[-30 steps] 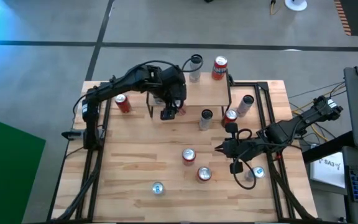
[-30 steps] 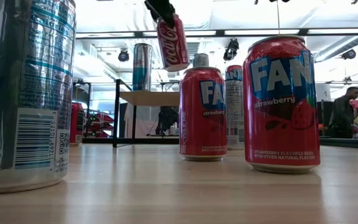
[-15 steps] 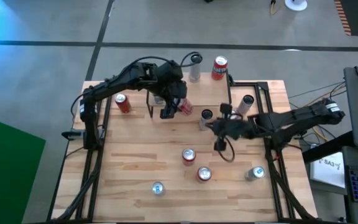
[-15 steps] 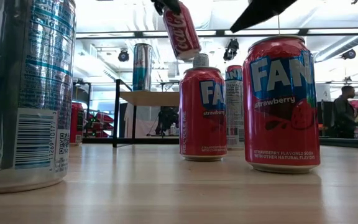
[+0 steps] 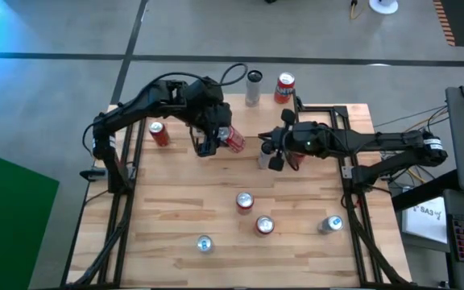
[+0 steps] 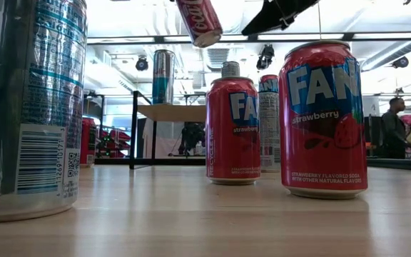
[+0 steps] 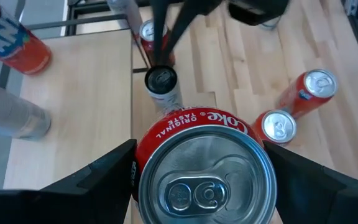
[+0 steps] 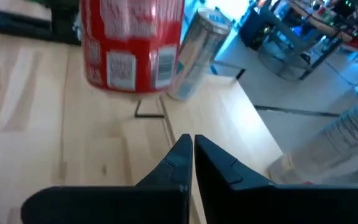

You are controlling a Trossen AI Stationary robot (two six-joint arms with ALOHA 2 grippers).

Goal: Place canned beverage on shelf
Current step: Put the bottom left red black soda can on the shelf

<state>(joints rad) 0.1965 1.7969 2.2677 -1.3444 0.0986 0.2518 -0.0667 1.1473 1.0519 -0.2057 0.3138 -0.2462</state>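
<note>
A red Coke can [image 5: 234, 139] hangs in my left gripper [image 5: 216, 141] just in front of the shelf [image 5: 256, 117], a low wooden riser on black legs. In the low view the can [image 6: 199, 21] is tilted high above the table. On the shelf top [image 7: 73, 106] stand a red Fanta can [image 5: 284, 87] and a silver can [image 5: 253, 84]. My right gripper [image 5: 271, 149] is shut and empty. It reaches in from the right, level, near a slim can [image 5: 266, 155] by the shelf's near right leg. My left gripper pinches the Coke can between its two fingers [image 7: 104, 180], one on each side of the can's wall [image 7: 143, 177] near the top rim. The fingers slant down along the can, whose lid faces the wrist. The can is lifted clear and tilted.
Two red Fanta cans [image 5: 244, 201] [image 5: 263, 225] and two blue cans [image 5: 205, 243] [image 5: 331, 224] stand on the near half of the slatted table. Another red can [image 5: 159, 133] stands left of the shelf. My right arm [image 5: 353, 143] lies across the table's far right.
My left gripper has risen with the Coke can, which has tipped further and stayed clear of the table. My right arm has swung from the near right of the table toward the far edge, and its shut gripper now sits beside the slim can by the shelf.
</note>
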